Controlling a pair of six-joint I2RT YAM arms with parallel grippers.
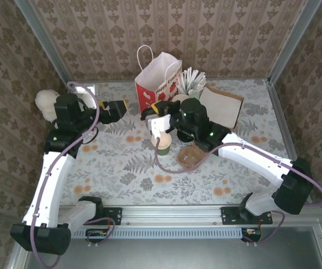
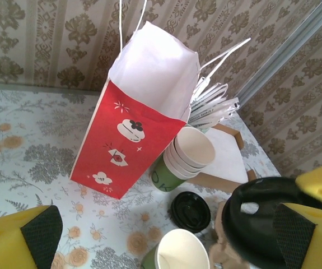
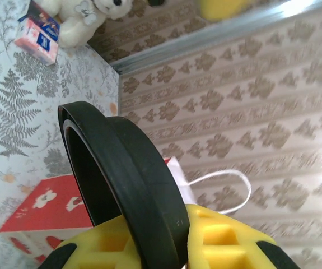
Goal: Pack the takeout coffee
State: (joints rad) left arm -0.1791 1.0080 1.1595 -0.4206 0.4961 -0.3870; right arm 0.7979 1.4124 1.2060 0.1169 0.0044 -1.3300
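Here's the coffee cup (image 1: 163,144), small and dark green, standing upright on the desk (image 1: 121,168) a little in front of the red-and-white paper bag (image 1: 158,84), and its mouth is wide open, no lid on it. Look at the right hand (image 1: 156,111): it's pinched nearly shut on the rim of a black lid (image 3: 127,185) and holds it edge-up in the air near the bag, just beyond the cup. The left hand (image 1: 121,106) is spread as wide as it goes, with nothing in its grip, and hovers beside the bag. A second black lid (image 2: 190,212) lies flat on the desk right by the cup. So by my reckoning this is early: the cup is uncapped and outside the bag. The lid has to go on, then the cup goes into the bag.
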